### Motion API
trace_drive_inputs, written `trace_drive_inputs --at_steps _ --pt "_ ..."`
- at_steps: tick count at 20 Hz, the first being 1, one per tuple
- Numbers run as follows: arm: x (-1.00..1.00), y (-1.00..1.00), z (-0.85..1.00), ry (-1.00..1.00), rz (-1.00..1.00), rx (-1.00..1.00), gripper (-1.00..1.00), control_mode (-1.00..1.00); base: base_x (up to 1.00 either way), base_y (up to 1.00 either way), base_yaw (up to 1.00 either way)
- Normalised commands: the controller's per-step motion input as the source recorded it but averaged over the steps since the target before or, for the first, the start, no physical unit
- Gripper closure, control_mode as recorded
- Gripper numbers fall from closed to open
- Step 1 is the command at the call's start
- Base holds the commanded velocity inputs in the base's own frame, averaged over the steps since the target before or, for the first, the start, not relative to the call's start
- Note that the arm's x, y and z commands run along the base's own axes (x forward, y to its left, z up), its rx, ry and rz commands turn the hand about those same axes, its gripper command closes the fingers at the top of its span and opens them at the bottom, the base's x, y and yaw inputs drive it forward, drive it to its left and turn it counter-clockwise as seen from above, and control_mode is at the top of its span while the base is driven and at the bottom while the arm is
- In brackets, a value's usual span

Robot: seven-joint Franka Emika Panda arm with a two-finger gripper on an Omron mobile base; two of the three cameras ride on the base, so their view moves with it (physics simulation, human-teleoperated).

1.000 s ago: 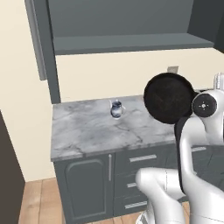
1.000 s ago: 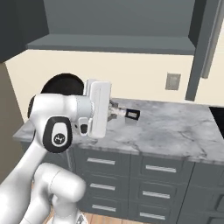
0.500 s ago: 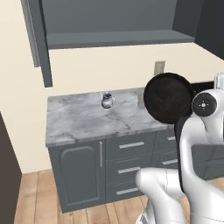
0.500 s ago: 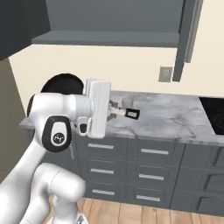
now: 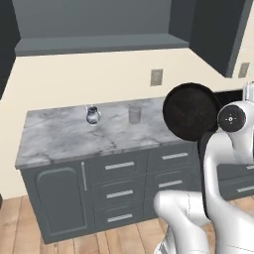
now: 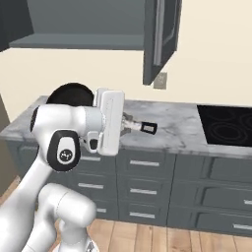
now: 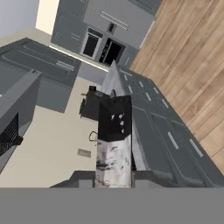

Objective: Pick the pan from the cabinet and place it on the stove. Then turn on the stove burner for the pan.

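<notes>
The pan [image 5: 191, 111] is a dark round disc held up on edge in front of the arm, well above the counter. Its long handle [image 6: 146, 128] sticks out to the right of the white hand. My gripper [image 6: 131, 125] is shut on that handle. In the hand view the handle [image 7: 114, 135] runs up from between the fingertips. The cabinet [image 5: 99, 44] hangs open above the counter with a bare inner shelf, its door [image 6: 160, 37] swung out. The stove [image 6: 226, 123] lies flush in the marble at the right.
A small pale jug [image 5: 92, 115] and a glass [image 5: 134, 113] stand on the marble counter [image 5: 59, 139]. A wall outlet [image 5: 157, 77] sits above them. Grey drawer fronts [image 6: 147, 187] run below the counter, with wooden floor in front.
The whole scene has slid left in both base views, so the base has driven right. The stove has come into view. Arm and pan keep the same pose.
</notes>
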Motion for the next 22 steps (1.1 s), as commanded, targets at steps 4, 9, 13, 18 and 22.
trace_drive_inputs --at_steps 4,9,13,18,22 --pt "0.00 0.00 0.00 0.00 0.00 0.00 1.00 1.00 -0.33 -0.75 -0.01" --pt "0.00 0.00 0.00 0.00 0.00 0.00 1.00 1.00 -0.35 -0.75 0.00" --pt "0.00 0.00 0.00 0.00 0.00 0.00 1.00 1.00 -0.30 -0.75 0.00" --pt "0.00 0.00 0.00 0.00 0.00 0.00 1.00 1.00 -0.18 -0.78 0.00" --pt "0.00 0.00 0.00 0.00 0.00 0.00 1.00 1.00 0.00 -0.71 -0.01"
